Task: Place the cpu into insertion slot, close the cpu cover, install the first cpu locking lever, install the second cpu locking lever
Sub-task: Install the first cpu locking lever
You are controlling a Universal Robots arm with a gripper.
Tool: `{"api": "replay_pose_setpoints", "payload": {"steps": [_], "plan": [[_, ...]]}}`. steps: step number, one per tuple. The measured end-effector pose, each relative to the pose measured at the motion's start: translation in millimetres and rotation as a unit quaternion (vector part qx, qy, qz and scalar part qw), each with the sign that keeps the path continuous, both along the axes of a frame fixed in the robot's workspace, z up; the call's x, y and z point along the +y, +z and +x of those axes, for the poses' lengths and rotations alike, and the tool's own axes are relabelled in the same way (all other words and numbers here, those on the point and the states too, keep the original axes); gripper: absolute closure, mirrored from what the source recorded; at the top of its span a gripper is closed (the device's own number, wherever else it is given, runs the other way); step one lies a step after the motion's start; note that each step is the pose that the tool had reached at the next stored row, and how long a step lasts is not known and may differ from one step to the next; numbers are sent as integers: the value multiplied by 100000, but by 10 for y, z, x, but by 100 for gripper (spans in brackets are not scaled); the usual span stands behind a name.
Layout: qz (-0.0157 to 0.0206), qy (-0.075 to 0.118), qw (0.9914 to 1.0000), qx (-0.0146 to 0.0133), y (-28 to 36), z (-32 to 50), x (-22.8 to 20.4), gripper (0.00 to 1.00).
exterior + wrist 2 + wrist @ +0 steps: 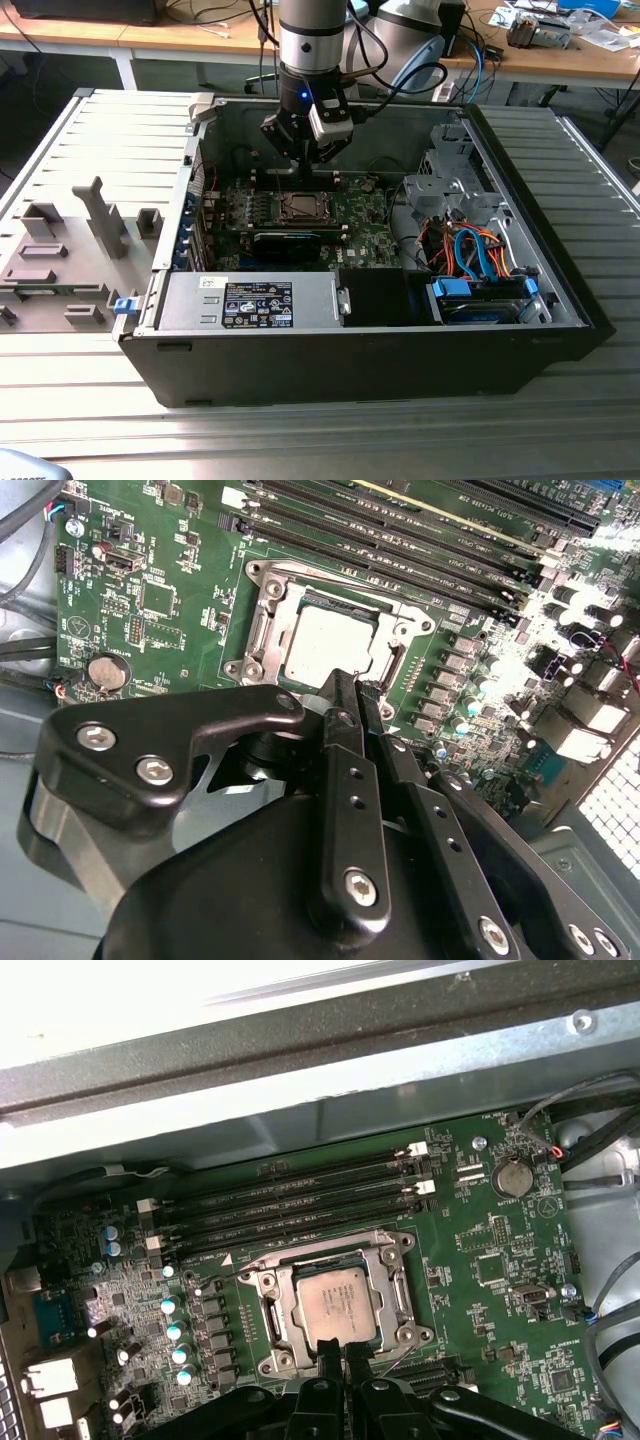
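Exterior view: we note the gripper [305, 160] low inside the open computer case [560, 290], above the insertion slot [298, 207].

Second wrist view: fingers [345, 780] nearly together, most likely holding something thin; cpu [325, 645] seated in socket, cpu cover [262, 615] down around it.

First wrist view: fingertips at the frame's edge. We judge a steady, square press on the lever best.

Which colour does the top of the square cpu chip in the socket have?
Silvery grey: the flat square metal-topped cpu sits in the socket, seen best in the first wrist view.
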State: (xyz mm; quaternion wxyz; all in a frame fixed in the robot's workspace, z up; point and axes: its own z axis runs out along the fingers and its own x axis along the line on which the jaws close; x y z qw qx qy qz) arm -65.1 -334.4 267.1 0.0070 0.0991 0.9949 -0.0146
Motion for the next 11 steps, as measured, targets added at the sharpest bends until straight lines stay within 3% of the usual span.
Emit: {"api": "replay_pose_setpoints", "payload": {"steps": [11], "plan": [[-2, 367, 99999, 0, -1, 0, 0, 84]]}}
